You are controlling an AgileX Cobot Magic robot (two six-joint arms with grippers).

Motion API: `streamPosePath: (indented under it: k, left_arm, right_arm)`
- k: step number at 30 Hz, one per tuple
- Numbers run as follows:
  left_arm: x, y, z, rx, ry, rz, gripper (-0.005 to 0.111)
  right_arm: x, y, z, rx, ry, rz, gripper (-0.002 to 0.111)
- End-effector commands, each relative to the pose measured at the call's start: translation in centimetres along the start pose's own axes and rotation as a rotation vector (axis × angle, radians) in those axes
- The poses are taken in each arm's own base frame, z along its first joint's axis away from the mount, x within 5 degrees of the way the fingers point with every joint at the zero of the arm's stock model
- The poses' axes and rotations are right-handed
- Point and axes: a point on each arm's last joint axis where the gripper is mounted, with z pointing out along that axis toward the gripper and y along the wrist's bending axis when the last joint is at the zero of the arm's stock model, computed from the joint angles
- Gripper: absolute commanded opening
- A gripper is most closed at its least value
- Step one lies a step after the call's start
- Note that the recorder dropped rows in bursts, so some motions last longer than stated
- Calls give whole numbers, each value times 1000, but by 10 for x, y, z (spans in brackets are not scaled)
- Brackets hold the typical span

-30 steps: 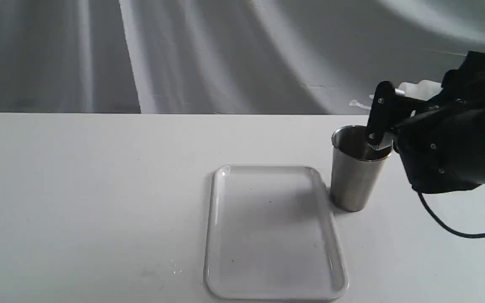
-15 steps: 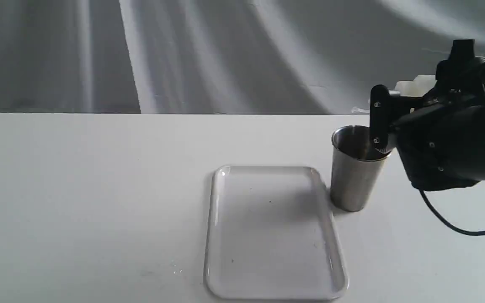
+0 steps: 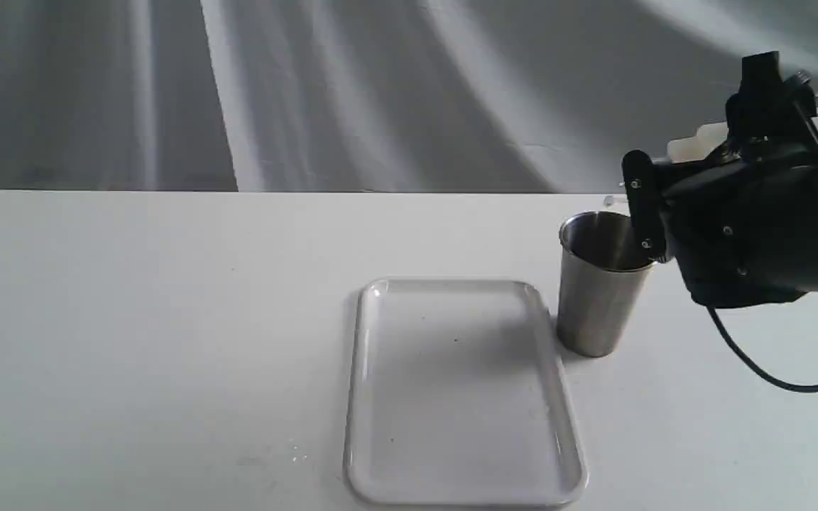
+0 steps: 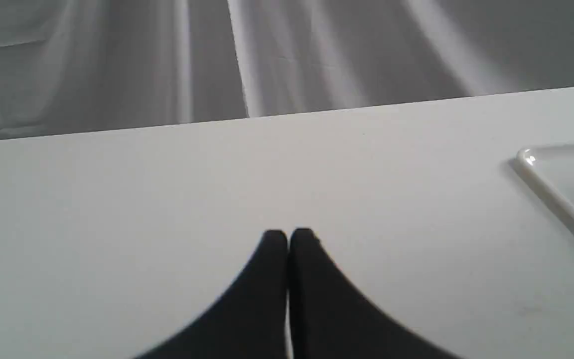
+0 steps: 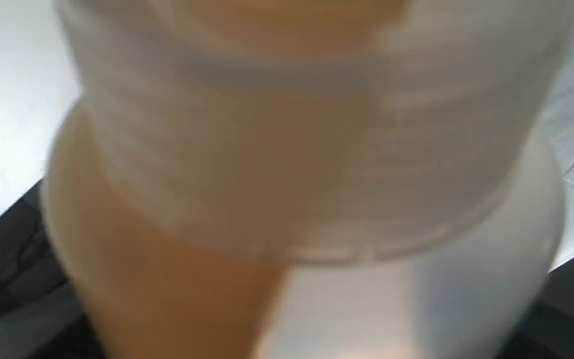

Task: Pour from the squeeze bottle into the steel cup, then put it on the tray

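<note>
One squeeze bottle (image 3: 689, 145), amber liquid showing in the right wrist view, hangs at the upper right of the exterior frame, clenched in the right gripper (image 3: 649, 213) above the steel cup (image 3: 597, 298); the tray (image 3: 359, 376) lies lower centre, beside the cup, and the left gripper (image 4: 287, 240) is pinched together on nothing. A low swing toward the tray could clip the cup's rim and topple it, or the squeeze could drip liquid on the table (image 3: 132, 319)

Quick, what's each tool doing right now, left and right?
Left tool: shut, empty.
Right tool: shut on translucent whitish plastic squeeze bottle.
</note>
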Motion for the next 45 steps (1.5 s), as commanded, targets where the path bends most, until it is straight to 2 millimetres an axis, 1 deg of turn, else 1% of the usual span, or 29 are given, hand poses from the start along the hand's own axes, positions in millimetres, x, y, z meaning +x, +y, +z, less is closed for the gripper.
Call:
streamPosePath:
  k: [1,32,40,45]
  left_arm:
    - [1,0,0,-1,-5,-5,0]
    - [1,0,0,-1,-5,-6,0]
    - [1,0,0,-1,-5,-2,0]
    - [1,0,0,-1,-5,-2,0]
  right_arm:
    - [5,-9,-2,47,25,-46,9]
    - [5,-9,-2,45,30,-149,9]
    - [6,-9,-2,45,42,-204,9]
    - [8,-11,-3,48,42,-197,9]
